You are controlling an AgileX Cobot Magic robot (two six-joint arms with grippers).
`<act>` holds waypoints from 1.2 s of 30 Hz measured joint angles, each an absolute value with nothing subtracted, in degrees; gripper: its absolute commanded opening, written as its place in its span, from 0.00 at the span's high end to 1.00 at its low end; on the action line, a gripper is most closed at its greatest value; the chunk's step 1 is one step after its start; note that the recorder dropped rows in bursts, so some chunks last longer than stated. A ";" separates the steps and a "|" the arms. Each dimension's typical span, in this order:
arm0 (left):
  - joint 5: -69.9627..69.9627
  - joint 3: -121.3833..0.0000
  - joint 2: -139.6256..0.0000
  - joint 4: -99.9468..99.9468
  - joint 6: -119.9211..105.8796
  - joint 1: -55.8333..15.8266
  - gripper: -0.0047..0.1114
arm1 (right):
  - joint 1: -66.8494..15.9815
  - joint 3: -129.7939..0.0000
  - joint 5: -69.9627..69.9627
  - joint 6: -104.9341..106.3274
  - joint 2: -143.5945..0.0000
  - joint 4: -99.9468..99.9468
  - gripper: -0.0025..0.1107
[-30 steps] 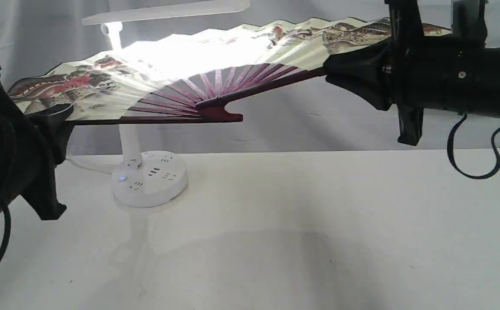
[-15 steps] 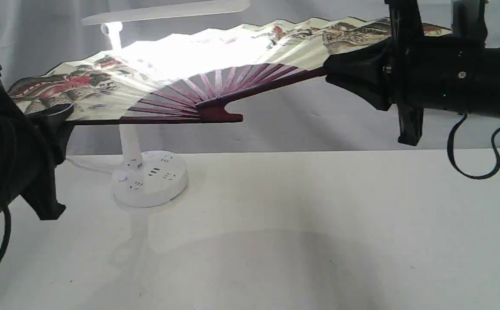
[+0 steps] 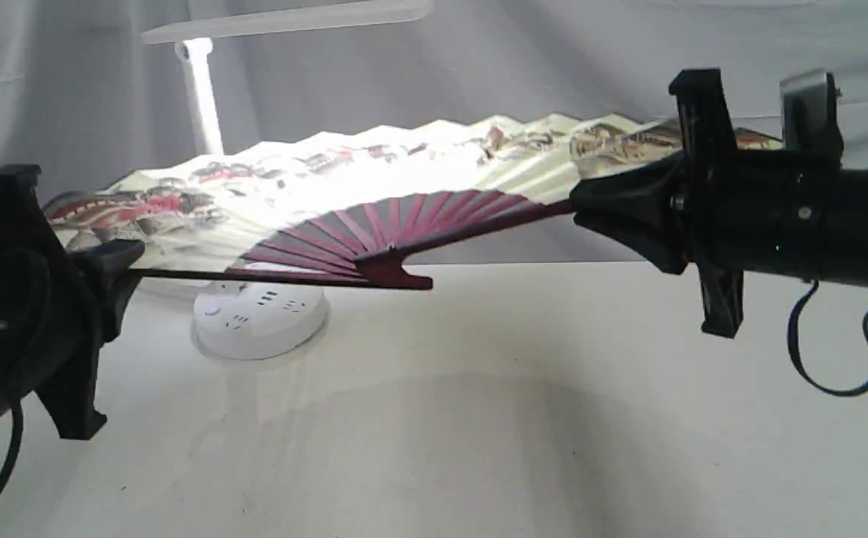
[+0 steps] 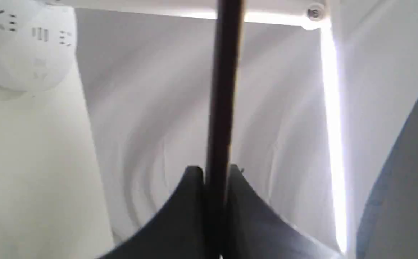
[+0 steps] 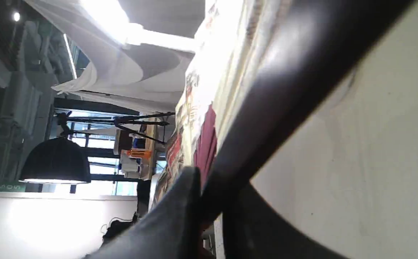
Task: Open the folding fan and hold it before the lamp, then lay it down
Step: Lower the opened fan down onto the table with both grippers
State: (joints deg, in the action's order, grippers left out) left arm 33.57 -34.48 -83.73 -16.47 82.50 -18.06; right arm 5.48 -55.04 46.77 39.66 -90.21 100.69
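The folding fan is spread wide open, cream paper with painted scenes and maroon ribs, held in the air above the table in front of the lamp's stem. My left gripper is shut on the fan's left guard. My right gripper is shut on the right guard. The white lamp stands behind the fan at the left, its round base with sockets showing below the fan and its lit bar head above. The lamp's base also shows in the left wrist view.
A white table lies beneath the fan, with the fan's faint shadow on it. A grey-white cloth backdrop hangs behind. A black cable loops under the right arm.
Both arms have lowered the open fan together, so it now sits nearer the table and covers the lower stem instead of the upper part. The grips are unchanged.
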 measured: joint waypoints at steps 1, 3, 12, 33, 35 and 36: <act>32.98 -34.33 -83.73 -16.57 82.61 -18.33 0.96 | 5.61 -54.13 46.77 40.15 -90.21 100.80 0.98; 32.08 -33.66 -83.73 -17.12 82.72 -19.21 0.96 | 5.75 -52.45 46.64 40.81 -90.21 101.03 0.98; 31.82 -33.52 -87.31 -20.14 82.99 -22.92 0.96 | 7.53 -49.66 46.16 43.98 -90.11 101.57 0.98; 47.32 -36.43 -105.39 -24.36 89.90 -38.87 0.96 | 28.67 -36.63 56.94 52.62 -90.24 98.86 0.98; 48.36 -37.23 -106.91 -24.48 90.18 -39.54 0.96 | 29.80 -36.54 57.87 52.96 -91.22 98.75 0.98; 48.61 -37.37 -107.26 -24.48 90.28 -39.67 0.96 | 30.28 -36.54 58.20 52.96 -92.07 98.75 0.98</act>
